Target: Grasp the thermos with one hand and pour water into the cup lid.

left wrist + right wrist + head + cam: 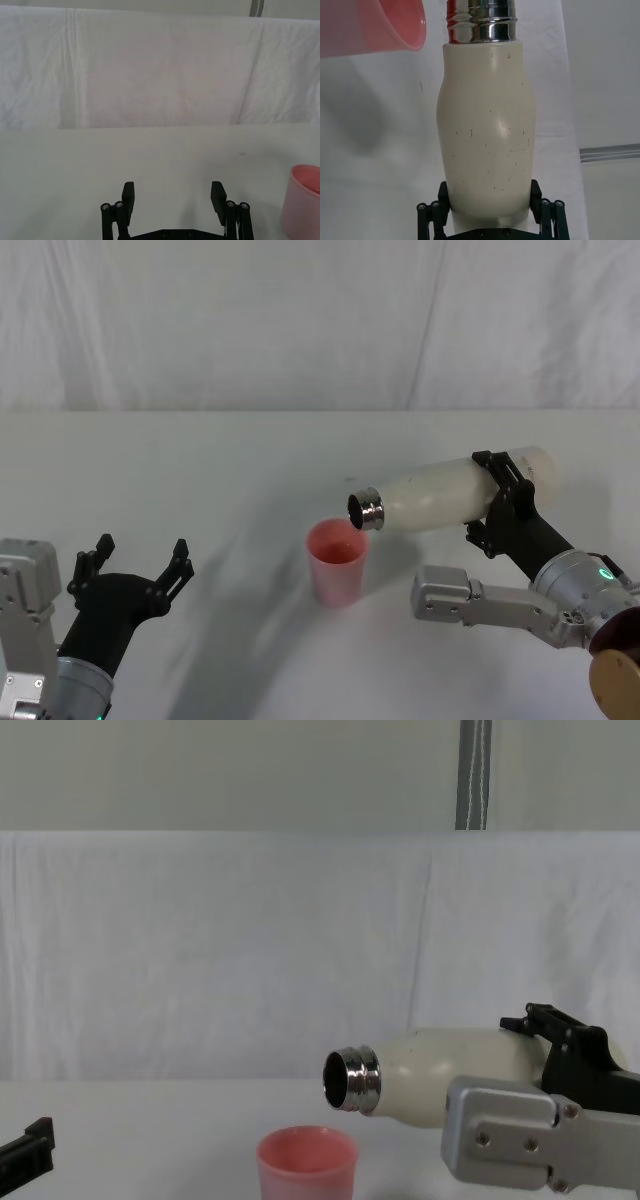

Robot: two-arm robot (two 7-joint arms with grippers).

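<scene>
My right gripper [497,502] is shut on the cream-white thermos [455,489], which it holds tipped almost level above the table. The thermos's steel neck [366,510] points left, just above and to the right of the pink cup lid's rim. The cup lid [336,561] stands upright on the table. In the chest view the thermos [440,1075] hangs with its open mouth [345,1078] over the cup lid [306,1163]. The right wrist view shows the thermos [487,130] gripped near its base, the cup lid [375,25] beside its neck. My left gripper [135,562] rests open at the lower left.
A white cloth covers the table [200,470] and hangs as a backdrop [320,320] behind it. The left gripper [174,197] faces bare cloth, with the cup lid [301,202] off to its side.
</scene>
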